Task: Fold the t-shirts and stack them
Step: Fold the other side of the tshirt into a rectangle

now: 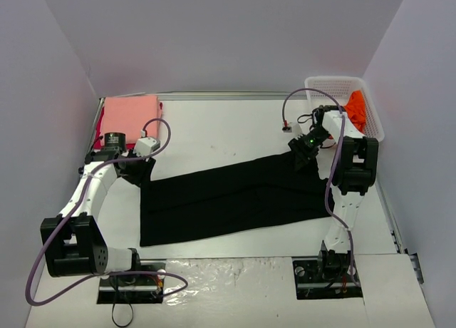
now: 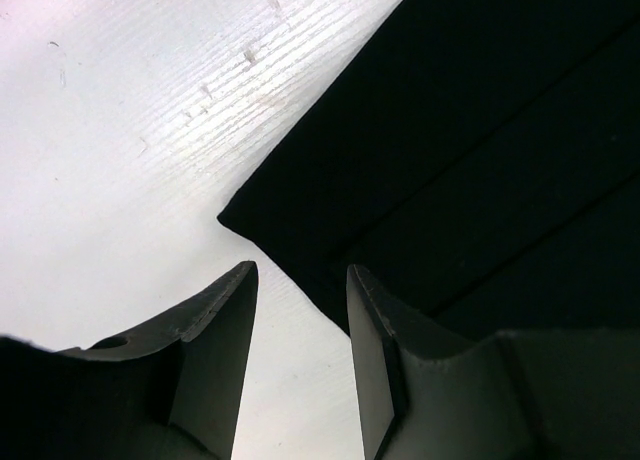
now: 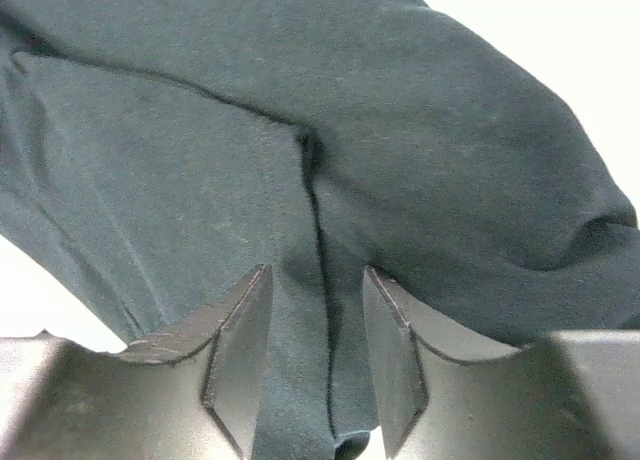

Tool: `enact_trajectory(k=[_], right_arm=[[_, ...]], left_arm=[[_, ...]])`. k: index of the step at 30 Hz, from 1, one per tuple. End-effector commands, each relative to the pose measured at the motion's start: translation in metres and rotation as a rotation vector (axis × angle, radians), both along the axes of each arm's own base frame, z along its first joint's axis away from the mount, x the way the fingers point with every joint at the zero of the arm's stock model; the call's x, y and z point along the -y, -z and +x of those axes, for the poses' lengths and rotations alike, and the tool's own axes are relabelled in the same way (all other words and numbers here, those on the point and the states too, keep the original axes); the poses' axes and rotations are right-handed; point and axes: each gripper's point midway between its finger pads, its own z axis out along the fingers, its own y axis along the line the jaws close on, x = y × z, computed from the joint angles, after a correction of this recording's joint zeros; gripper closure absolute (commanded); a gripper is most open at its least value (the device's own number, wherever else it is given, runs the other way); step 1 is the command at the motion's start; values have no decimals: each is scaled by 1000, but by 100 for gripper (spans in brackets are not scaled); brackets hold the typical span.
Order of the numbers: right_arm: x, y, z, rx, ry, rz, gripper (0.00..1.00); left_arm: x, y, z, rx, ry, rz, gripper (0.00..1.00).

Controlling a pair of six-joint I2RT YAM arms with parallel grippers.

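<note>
Centrally on the worktop lies the black t-shirt [image 1: 228, 196]. The left gripper [image 2: 300, 270] gapes beside its far-left corner and the right gripper [image 3: 315, 270] spreads over rumpled cloth. An orange t-shirt [image 1: 358, 108] sits half hidden in the far-right basket [image 1: 331, 82].

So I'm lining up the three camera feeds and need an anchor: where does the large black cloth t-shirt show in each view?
Top external: the large black cloth t-shirt lies spread across the middle of the white tabletop, slanting up to the right.
Left wrist: one corner of it fills the upper right.
Right wrist: it fills most of the frame, rumpled.
Shared landmark: the white tabletop, bordering the cloth in all three.
</note>
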Motion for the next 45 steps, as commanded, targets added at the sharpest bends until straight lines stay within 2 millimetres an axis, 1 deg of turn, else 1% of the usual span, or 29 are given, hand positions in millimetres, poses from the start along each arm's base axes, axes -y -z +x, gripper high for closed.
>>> enact_trajectory(k=[1,3,4,8,10,12,14,17,19,20,22,23,25,28,30,31,32,34,35,37,38,39,40,41,43,44,45], right_arm=[[-10,-8,-20,-76,-49,50,68],[-10,-7,-28,-98,-65,55,76],[-10,-8,-31,-104,-73,62,77],[-11,-7,-47,-141,-95,77,75],[-13,-8,-53,-145,-113,89,74],[-13,-10,-58,-154,-122,97,71],[-14,-10,-61,-156,-126,98,69],[-14,-11,-61,-154,-121,100,69],[-15,-12,-60,-153,-115,101,76],[-15,-12,-59,-154,-113,102,84],[-16,-15,-59,-151,-108,104,91],[-17,-17,-59,-143,-108,102,96],[-18,-23,-59,-131,-105,99,100],[-21,-32,-61,-113,-105,97,100],[-22,-43,-64,-86,-111,92,100],[-29,-47,-69,-85,-136,88,100],[-31,-54,-77,-76,-150,85,100],[-37,-59,-87,-75,-184,71,100],[-38,-64,-96,-68,-194,65,100],[-43,-68,-108,-70,-221,50,100],[-44,-72,-119,-73,-232,45,100],[-45,-73,-126,-74,-238,37,100],[-45,-79,-131,-52,-248,23,100],[-46,-76,-143,-75,-261,17,100],[-45,-81,-155,-60,-266,-3,100],[-45,-80,-161,-63,-278,-20,100],[-42,-77,-171,-87,-279,-34,100]], left_arm=[[-3,-4,3,17,-24,5,60],[-3,-2,3,11,-20,4,60],[-3,-2,3,8,-20,1,60],[-2,1,2,-8,-16,-1,60],[-2,2,1,-9,-16,-3,60],[-1,2,0,-8,-11,-5,60],[-1,1,0,-5,-11,-6,60],[1,2,0,-3,-6,-15,60],[1,2,-1,-6,-6,-15,60],[2,2,-1,-6,-4,-16,60],[3,3,-1,-7,-1,-22,60],[3,3,-1,-8,-1,-24,60],[3,1,-1,-4,-2,-26,60],[5,-2,0,9,2,-33,60],[5,-4,-1,13,4,-38,60],[6,-5,-1,17,5,-38,60],[5,-5,-2,19,4,-38,60],[6,-8,-2,26,7,-39,60],[7,-8,-2,26,8,-42,60],[7,-11,-2,35,11,-44,60],[8,-11,-2,34,12,-45,59],[7,-11,-3,34,11,-45,60],[8,-11,-3,37,12,-45,59],[8,-11,-3,36,11,-47,59],[9,-10,-4,37,17,-48,59],[8,-11,-4,38,14,-48,59],[9,-11,-4,40,17,-50,59]])
